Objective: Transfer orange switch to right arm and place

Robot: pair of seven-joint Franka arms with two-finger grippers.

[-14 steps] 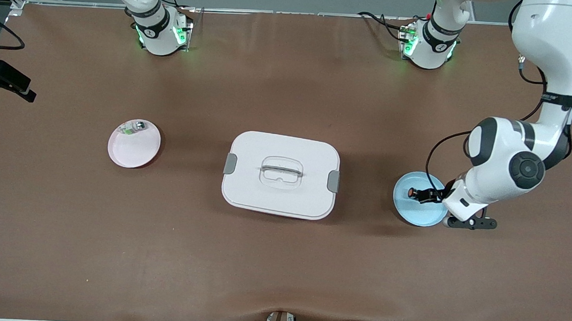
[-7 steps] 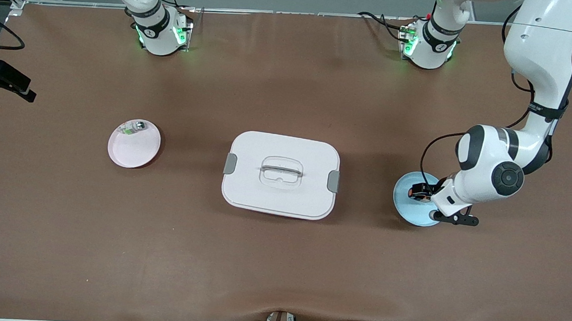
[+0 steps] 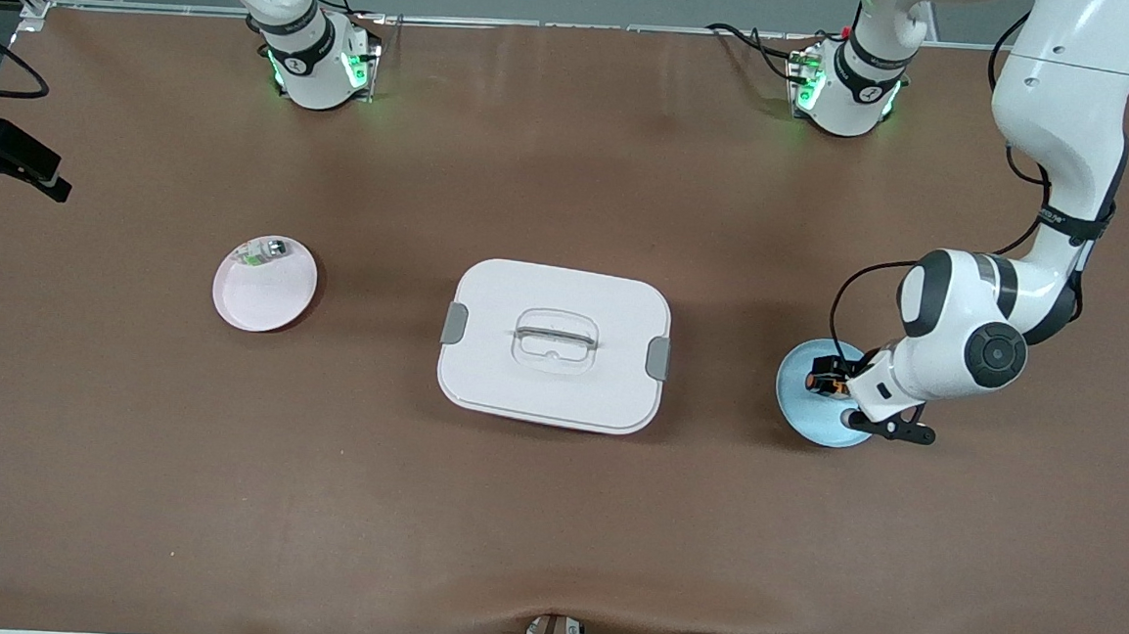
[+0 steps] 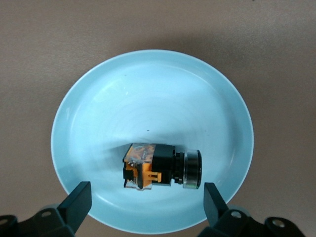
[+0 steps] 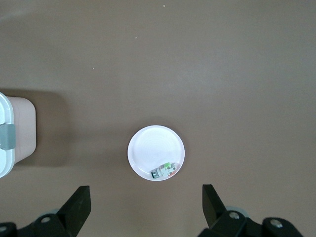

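Observation:
The orange switch [image 4: 163, 167] lies on its side in the light blue plate [image 4: 148, 94], a black cylinder with an orange-brown end. My left gripper [image 4: 145, 201] hangs low over that plate, open, its fingers on either side of the switch and apart from it. In the front view the left gripper [image 3: 835, 379] covers much of the switch [image 3: 827, 385] on the blue plate [image 3: 799, 410] at the left arm's end of the table. My right gripper [image 5: 145, 202] is open and empty, high over the pink plate [image 5: 155, 145]; the arm waits.
A white lidded box [image 3: 555, 344] with a clear handle stands mid-table. The pink plate [image 3: 267, 294] at the right arm's end holds a small clear, green and silver part [image 3: 265, 253]. The box's corner shows in the right wrist view [image 5: 15, 143].
My left gripper has moved down over the switch, and its wrist has turned. The switch and the right arm have not moved.

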